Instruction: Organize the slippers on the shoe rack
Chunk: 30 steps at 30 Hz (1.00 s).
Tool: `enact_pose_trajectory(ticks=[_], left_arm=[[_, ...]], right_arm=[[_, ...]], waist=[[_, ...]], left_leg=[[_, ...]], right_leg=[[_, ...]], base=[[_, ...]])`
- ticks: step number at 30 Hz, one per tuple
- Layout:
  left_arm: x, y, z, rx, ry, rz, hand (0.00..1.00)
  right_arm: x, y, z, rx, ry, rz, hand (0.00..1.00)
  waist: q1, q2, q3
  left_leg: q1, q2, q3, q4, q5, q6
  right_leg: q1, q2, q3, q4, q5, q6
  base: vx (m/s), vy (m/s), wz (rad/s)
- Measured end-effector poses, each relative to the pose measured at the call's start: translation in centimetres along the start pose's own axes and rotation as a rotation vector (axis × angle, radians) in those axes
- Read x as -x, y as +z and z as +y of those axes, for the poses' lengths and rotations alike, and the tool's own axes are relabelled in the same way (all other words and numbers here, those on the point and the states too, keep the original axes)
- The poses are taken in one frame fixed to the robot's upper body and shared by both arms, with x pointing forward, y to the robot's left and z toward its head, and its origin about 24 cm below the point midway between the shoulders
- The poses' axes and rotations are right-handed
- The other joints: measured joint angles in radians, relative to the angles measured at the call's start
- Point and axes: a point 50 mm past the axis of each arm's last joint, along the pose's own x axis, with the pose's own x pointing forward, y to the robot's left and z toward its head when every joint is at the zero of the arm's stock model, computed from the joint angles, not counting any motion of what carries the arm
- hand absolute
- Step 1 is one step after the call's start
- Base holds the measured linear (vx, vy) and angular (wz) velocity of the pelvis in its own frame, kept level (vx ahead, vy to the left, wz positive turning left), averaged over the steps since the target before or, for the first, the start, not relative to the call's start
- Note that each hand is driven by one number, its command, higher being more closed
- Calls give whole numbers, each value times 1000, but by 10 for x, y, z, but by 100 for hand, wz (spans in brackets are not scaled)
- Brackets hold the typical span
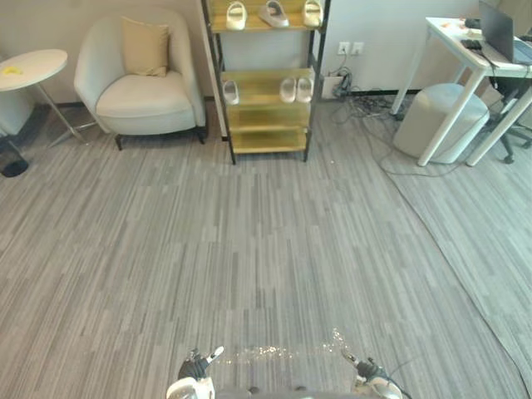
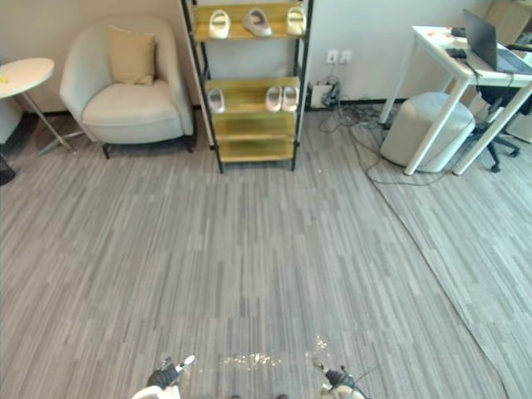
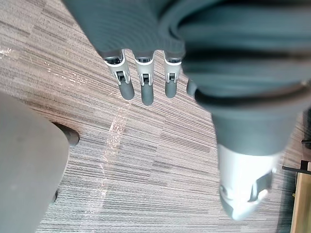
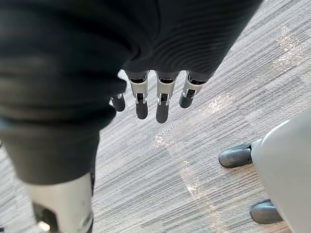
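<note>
The shoe rack (image 1: 309,125), with a dark frame and yellow-wood shelves, stands against the far wall. On its top shelf lie three pale slippers (image 1: 273,12) and on the middle shelf three more: one at the left (image 1: 230,91) and a pair at the right (image 1: 296,89). The lower shelves are bare. My left hand (image 1: 195,368) and right hand (image 1: 366,370) hang low at the near edge, far from the rack. Above the carpet, the left hand's fingers (image 3: 146,85) and the right hand's fingers (image 4: 163,104) hang straight and hold nothing.
A cream armchair (image 1: 141,79) with a cushion stands left of the rack, beside a round white side table (image 1: 29,66). At the right are a white desk (image 1: 470,58) with a laptop, a grey pouf (image 1: 436,116) and loose cables (image 1: 366,108). Grey carpet lies between.
</note>
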Motion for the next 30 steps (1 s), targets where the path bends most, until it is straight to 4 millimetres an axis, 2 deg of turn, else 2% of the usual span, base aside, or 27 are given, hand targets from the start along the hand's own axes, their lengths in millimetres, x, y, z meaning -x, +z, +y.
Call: enact_pose_trajectory(ticks=[7,23,26,30], left_arm=[[0,1,-1,-26,-3,-4,0],[0,1,0,-29,15,-6,0],[0,2,0,-29,17,-6,0],[0,2,1,-26,20,-7,0]], right_arm=[[0,3,2,15,5,-7,0],[0,3,3,31,6,-8,0],[0,3,4,30,6,-8,0],[0,4,5,27,1,-12,0]], waist=[[0,-1,4],[0,-2,6],[0,-3,6],[0,-6,3]], left_leg=[[7,-6,-2,-40,24,9],[16,-7,-4,-55,28,9],[13,-6,-5,-55,26,7],[-1,-2,-13,-44,14,-4]], right_leg=[[2,-6,3,-31,30,10],[3,-7,2,-32,25,17],[-7,-8,1,-26,20,20],[-42,-9,-12,36,-21,15]], base=[[-34,16,-1],[0,0,0],[0,0,0],[19,-12,6]])
